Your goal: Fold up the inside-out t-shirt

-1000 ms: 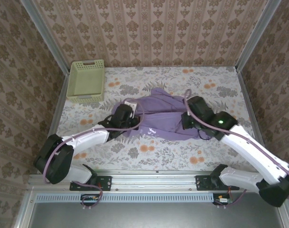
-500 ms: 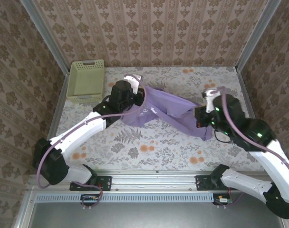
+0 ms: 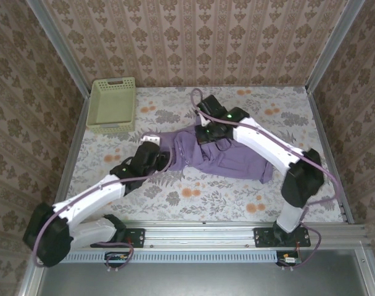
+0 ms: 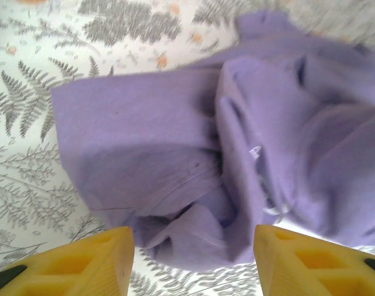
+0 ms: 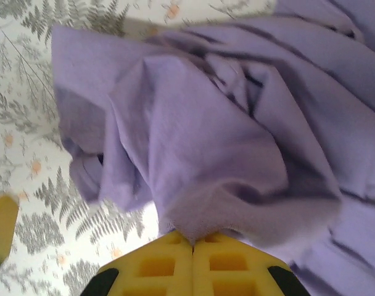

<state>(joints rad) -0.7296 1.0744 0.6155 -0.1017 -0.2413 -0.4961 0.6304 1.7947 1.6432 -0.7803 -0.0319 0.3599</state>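
The lavender t-shirt [image 3: 227,157] lies bunched in a long heap across the middle of the table. My left gripper [image 3: 163,161] sits at its left end. In the left wrist view that gripper [image 4: 193,265] is open, its yellow fingers [image 4: 70,265] spread wide, with a crumpled shirt edge [image 4: 193,234] lying just ahead of them and a small white bit [image 4: 255,151] among the folds. My right gripper [image 3: 206,134] reaches over the shirt's back left part. In the right wrist view the gripper [image 5: 192,250] is shut on a raised fold of the t-shirt [image 5: 237,203].
A pale green basket [image 3: 111,105] stands at the back left corner of the floral table [image 3: 193,200]. Patterned walls with metal posts close in the back and both sides. The right arm [image 3: 267,145] stretches across the shirt's right half.
Half a second ago both grippers held the shirt stretched between them. Now it lies bunched on the table, the left gripper has let go and moved to its left end, and the right arm has swung left.
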